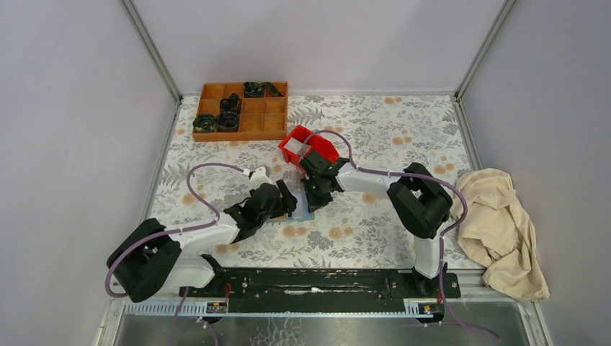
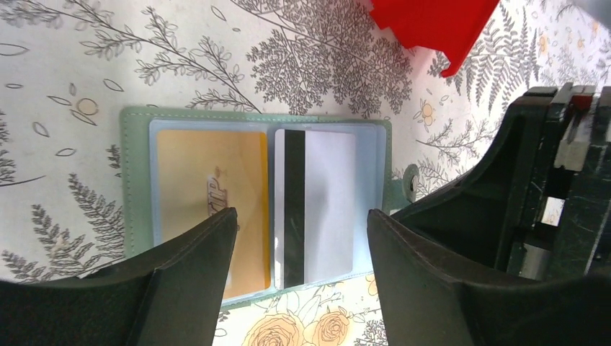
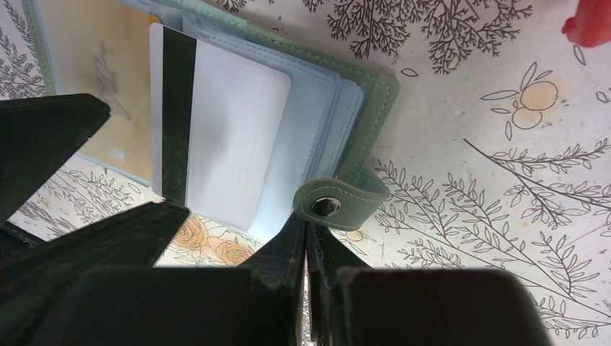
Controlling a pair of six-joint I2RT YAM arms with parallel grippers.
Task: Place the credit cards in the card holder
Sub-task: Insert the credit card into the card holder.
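Far left at the back, your wooden tray (image 1: 245, 136) has black parts (image 1: 229, 119) in several compartments. The left gripper (image 2: 301, 216) hangs spread wide over the card holder (image 2: 137, 180), holding nothing. The holder lies open flat on the floral table (image 1: 403, 130), mid-table between the two arms. Its left sleeve holds the yellow-tan card (image 2: 209, 166). The white card (image 2: 328, 202), black stripe up, is at the right sleeve; can't tell if it's fully seated. The red bin (image 1: 320, 144) just behind has something white (image 1: 293, 148) in it. The right gripper (image 3: 306, 234) is pressed together, tips at the holder's snap tab (image 3: 339, 202); can't tell if it's pinching it. There's a beige cloth (image 1: 497, 216) far right.
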